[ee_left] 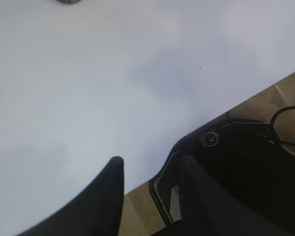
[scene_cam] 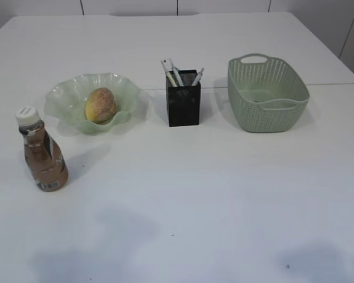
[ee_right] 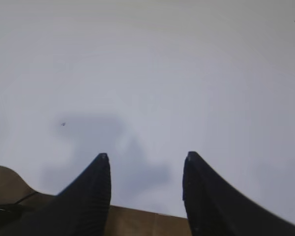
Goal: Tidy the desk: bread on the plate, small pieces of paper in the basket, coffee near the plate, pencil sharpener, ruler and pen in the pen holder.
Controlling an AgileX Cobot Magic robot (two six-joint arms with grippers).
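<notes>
While parted, both grippers point(ee_left: 152, 169) point(ee_right: 145, 164) — empty, above table point(ee_right: 147, 73).

1. A white table point(scene_cam: 183, 200) is filling most of the exterior view.
2. A second white tabletop point(scene_cam: 165, 41) is butting against the table's far edge.
3. Pale wall panels point(scene_cam: 130, 6) are standing behind the table's far side.
4. Soft grey shadows point(scene_cam: 106, 247) are lying on the table's near part.
5. A dark speck point(ee_right: 63, 124) is sitting on the table near its near edge.
6. Tan floor point(ee_left: 285, 93) is showing past the table's near edge.
7. A black cable point(ee_left: 285, 115) is looping over that floor, beside the table.
</notes>
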